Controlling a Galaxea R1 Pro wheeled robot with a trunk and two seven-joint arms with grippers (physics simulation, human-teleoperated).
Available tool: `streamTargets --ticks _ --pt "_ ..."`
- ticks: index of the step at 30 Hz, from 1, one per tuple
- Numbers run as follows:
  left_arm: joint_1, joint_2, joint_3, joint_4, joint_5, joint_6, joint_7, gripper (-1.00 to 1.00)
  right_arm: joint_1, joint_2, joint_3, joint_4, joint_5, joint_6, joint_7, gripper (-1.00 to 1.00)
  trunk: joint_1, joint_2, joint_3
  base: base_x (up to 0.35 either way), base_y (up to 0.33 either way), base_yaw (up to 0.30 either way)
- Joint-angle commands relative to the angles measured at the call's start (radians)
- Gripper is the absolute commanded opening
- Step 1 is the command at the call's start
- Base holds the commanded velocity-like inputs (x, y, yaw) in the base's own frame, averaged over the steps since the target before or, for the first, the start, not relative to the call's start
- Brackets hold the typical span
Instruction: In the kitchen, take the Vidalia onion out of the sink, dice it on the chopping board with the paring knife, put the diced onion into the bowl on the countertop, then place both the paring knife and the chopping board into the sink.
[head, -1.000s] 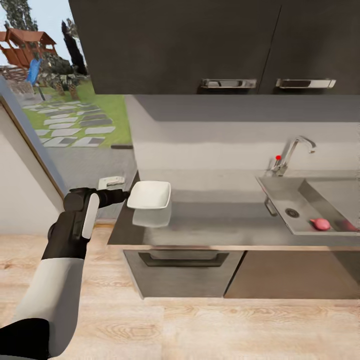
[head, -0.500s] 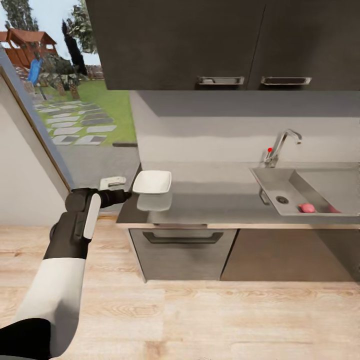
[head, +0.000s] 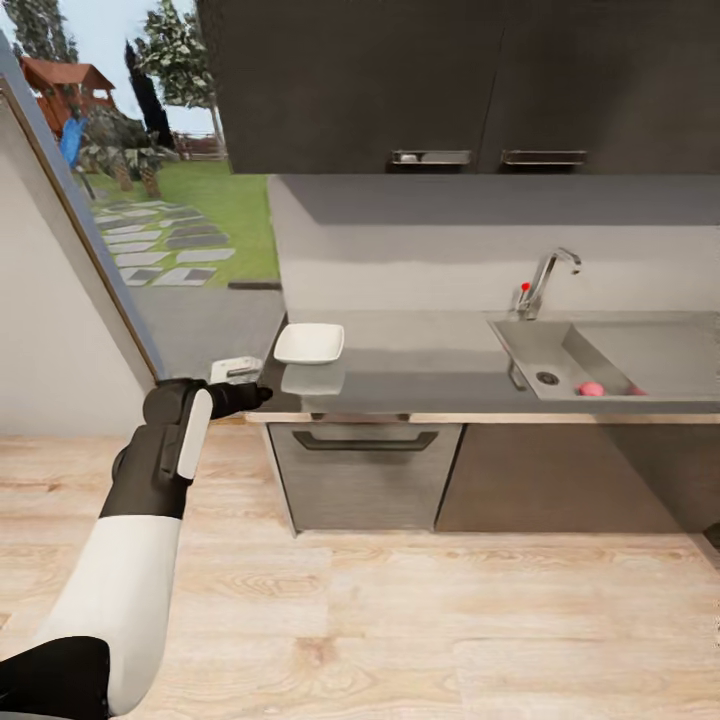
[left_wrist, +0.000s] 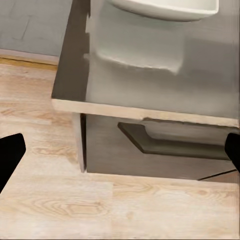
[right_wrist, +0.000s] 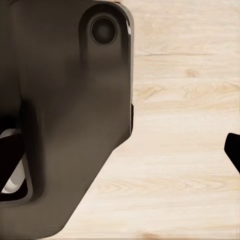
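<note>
Camera's pulled back and swung a bit: the bench (head: 440, 385), bowl (head: 310, 343) and sink (head: 560, 355) all look smaller and farther off than a second ago, with way more wood floor (head: 430, 620) in front. Nothing itself moved.

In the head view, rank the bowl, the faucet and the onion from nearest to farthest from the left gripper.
From the left gripper, by the counter's left end:
1. The bowl, on the countertop's left end, just beyond the gripper.
2. The faucet, behind the sink's left part.
3. The Vidalia onion, in the sink basin, farthest right.
</note>
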Motion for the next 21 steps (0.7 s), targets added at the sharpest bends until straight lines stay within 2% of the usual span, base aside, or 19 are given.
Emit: streamTargets --ticks 1,13,16,17,21 --pt "-0.001 -0.001 0.002 0.001 0.009 0.004 0.004 1.00 0.000 0.000 0.000 0.001 0.000 -0.003 -0.003 1.00 0.000 -0.002 -0.002 -0.324 0.000 0.000" --pt "0.000 -0.001 -0.003 0.071 0.007 0.001 0.002 1.00 -0.001 0.000 0.000 0.000 0.000 -0.004 -0.003 1.00 0.000 -0.002 -0.002 -0.324 0.000 0.000" --pt "0.001 -0.001 -0.038 0.118 0.007 -0.001 0.000 1.00 -0.001 0.000 0.000 0.000 0.000 -0.004 -0.003 1.00 0.000 -0.002 -0.002 -0.307 -0.015 0.000" --pt "0.002 0.000 -0.074 0.170 0.007 -0.006 -0.002 1.00 -0.001 0.000 0.000 0.000 0.000 -0.004 -0.003 1.00 0.000 -0.002 -0.002 -0.095 -0.012 0.000" --pt "0.004 -0.001 -0.096 0.258 0.007 -0.069 -0.003 1.00 -0.001 0.000 0.000 0.000 0.000 -0.004 -0.003 1.00 0.000 -0.002 -0.002 -0.041 -0.005 0.000"
